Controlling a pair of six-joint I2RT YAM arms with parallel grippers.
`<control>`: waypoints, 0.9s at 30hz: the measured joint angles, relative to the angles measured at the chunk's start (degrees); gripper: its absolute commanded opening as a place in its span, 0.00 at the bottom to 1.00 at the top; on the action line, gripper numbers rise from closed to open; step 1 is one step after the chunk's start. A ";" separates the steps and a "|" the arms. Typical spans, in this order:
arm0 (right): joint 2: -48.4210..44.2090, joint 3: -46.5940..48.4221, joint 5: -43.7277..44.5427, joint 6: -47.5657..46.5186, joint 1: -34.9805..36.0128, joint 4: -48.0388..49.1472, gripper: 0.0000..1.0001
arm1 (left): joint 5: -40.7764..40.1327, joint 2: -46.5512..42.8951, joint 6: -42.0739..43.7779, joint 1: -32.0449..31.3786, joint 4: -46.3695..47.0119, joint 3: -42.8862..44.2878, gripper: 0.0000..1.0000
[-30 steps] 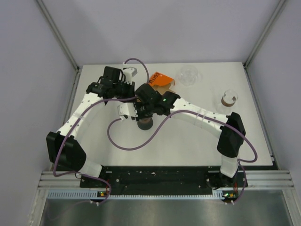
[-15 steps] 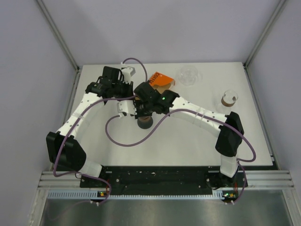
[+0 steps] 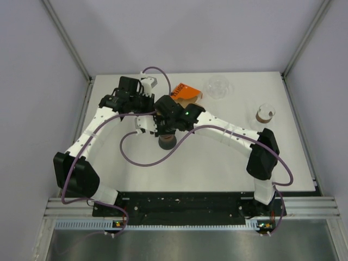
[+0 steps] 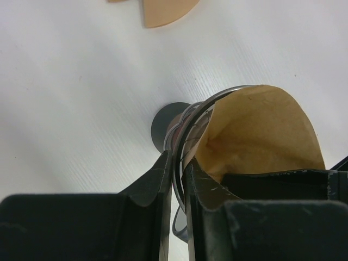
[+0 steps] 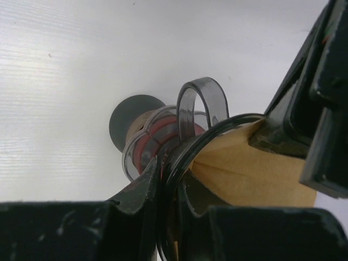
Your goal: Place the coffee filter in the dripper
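The dripper (image 3: pixel 166 142) is clear, with a dark rim, a red band and a dark round base, and stands mid-table. The brown paper coffee filter (image 4: pixel 261 130) sits opened inside its cone, and also shows in the right wrist view (image 5: pixel 244 171). My left gripper (image 4: pixel 176 163) is shut on the dripper's rim (image 4: pixel 187 128), one finger outside and one inside against the filter. My right gripper (image 5: pixel 168 168) is shut on the rim (image 5: pixel 179 155) next to the looped handle (image 5: pixel 202 98), its inner finger on the filter. Both grippers meet over the dripper in the top view (image 3: pixel 163 125).
An orange filter packet (image 3: pixel 185 92) with loose brown filters (image 4: pixel 166 8) lies just behind the dripper. A clear glass vessel (image 3: pixel 218 87) stands at the back. A small clear cup with a brown band (image 3: pixel 265 113) stands at the right. Purple cables loop over the table's middle.
The left gripper has stayed clamped on the dripper's rim, and the right gripper has closed on it. The right arm's elbow and its cable have shifted slightly left; the dripper has barely moved.
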 measured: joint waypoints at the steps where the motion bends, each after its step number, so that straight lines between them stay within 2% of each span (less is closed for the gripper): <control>1: 0.00 0.31 0.24 0.13 0.00 0.04 0.09 | -0.26 0.00 0.00 0.17 0.00 0.00 0.17; 3: 0.00 0.52 0.35 0.55 -0.02 0.00 0.22 | -0.26 0.00 -0.17 0.37 -0.17 0.00 0.17; 7: 0.13 0.52 -0.26 1.09 0.04 -0.46 0.41 | 0.52 0.00 -0.20 0.09 0.04 0.00 0.17; 12: 0.17 0.52 -0.66 1.31 0.66 -1.92 0.57 | 0.24 0.00 0.31 0.11 0.46 0.00 0.17; 21: -1.25 -0.39 -0.59 1.68 0.79 -2.12 0.70 | 0.37 0.00 0.37 0.13 0.96 0.00 0.17; 27: -4.46 -2.97 -0.11 2.43 0.76 0.72 0.74 | 1.16 0.00 0.37 -0.33 0.87 0.02 0.17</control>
